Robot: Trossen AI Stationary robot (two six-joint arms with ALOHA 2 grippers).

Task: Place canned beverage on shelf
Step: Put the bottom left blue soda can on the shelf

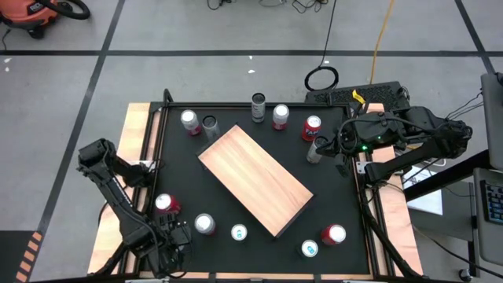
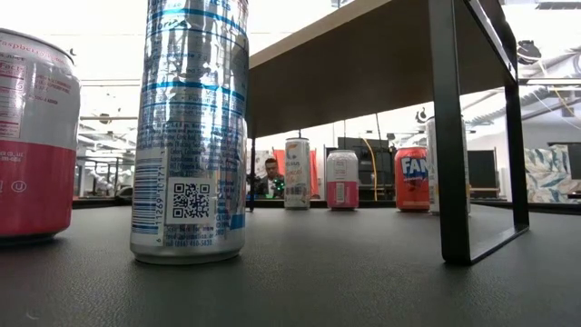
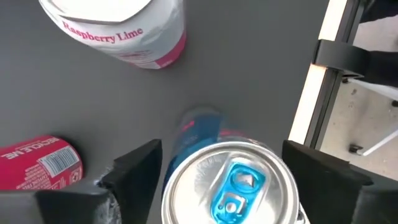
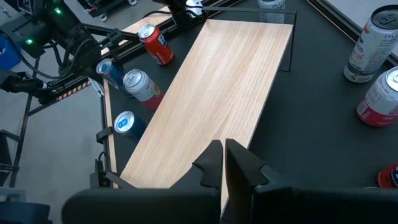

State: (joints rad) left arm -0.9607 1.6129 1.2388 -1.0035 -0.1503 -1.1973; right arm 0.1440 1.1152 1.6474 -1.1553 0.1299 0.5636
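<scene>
i count twelve cans on the black table [image 1: 181, 181] and one shelf [image 1: 255, 179], a pale wooden slab lying diagonally across the middle with no can on it. my left gripper [image 3: 221, 180] sits at the near left corner, its fingers spread wide to either side of a blue-tabbed can [image 3: 231, 183]; i cannot tell whether they touch it. my right gripper [image 4: 224, 163], fingers pressed together and empty, hangs at the right edge by the shelf.
</scene>
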